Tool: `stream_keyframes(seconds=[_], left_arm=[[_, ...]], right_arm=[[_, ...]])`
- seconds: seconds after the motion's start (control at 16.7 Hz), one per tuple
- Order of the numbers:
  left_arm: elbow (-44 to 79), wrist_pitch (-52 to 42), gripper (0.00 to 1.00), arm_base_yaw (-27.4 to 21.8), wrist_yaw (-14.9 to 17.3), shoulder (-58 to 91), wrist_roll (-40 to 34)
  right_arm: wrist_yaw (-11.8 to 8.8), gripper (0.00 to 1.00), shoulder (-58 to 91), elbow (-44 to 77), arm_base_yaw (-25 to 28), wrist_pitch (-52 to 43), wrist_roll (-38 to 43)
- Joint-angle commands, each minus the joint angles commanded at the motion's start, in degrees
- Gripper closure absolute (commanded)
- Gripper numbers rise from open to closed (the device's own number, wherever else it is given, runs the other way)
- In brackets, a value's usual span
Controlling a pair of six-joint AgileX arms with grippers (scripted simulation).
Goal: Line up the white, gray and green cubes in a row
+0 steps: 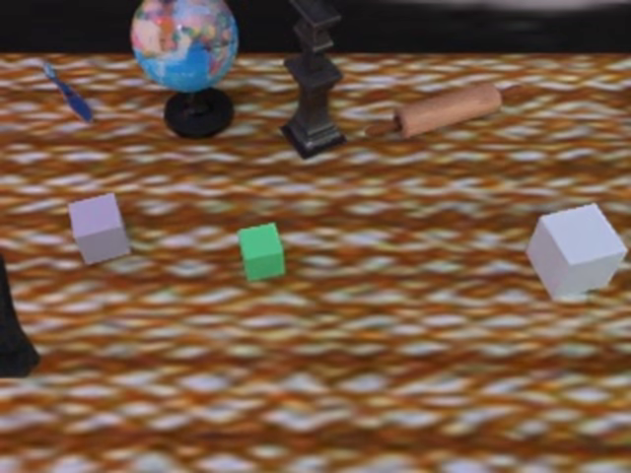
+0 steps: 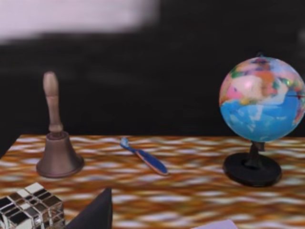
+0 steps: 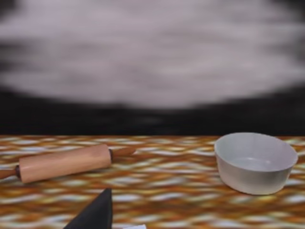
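Three cubes lie apart on the table in the top view. The lavender-gray cube (image 1: 99, 228) is at the left, the small green cube (image 1: 261, 251) near the middle and the large white cube (image 1: 577, 250) at the far right. My left arm (image 1: 12, 335) shows as a dark shape at the table's left edge, below the gray cube. A dark part of my left gripper (image 2: 95, 212) shows in the left wrist view, with a corner of the gray cube (image 2: 217, 225) beside it. My right gripper (image 3: 95, 212) shows only in the right wrist view, near a sliver of the white cube (image 3: 136, 227).
Along the back stand a globe (image 1: 184, 44), a dark chess piece (image 1: 314, 84), a rolling pin (image 1: 444, 108) and a blue toothbrush (image 1: 67, 91). The left wrist view shows a bell (image 2: 57, 150) and a mirrored puzzle cube (image 2: 28, 207). A white bowl (image 3: 255, 162) is in the right wrist view.
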Motion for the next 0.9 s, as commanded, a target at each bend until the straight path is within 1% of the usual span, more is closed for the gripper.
stream_keyframes(seconds=[0.24, 0.42, 0.66, 0.9], left_arm=[[1.61, -1.54, 0.00, -0.67, 0.64, 1.69, 1.08], [8.16, -7.39, 0.00, -3.02, 2.64, 8.64, 5.17], [23.26, -20.09, 0.00, -7.67, 6.00, 26.58, 13.90], [42.17, -35.30, 0.00, -13.09, 8.71, 52.98, 23.94]], right_arm=[[0.00, 0.00, 0.00, 0.00, 0.00, 0.00, 0.00], [0.00, 0.00, 0.00, 0.00, 0.00, 0.00, 0.00], [0.00, 0.00, 0.00, 0.00, 0.00, 0.00, 0.00], [0.00, 0.00, 0.00, 0.00, 0.00, 0.00, 0.00]])
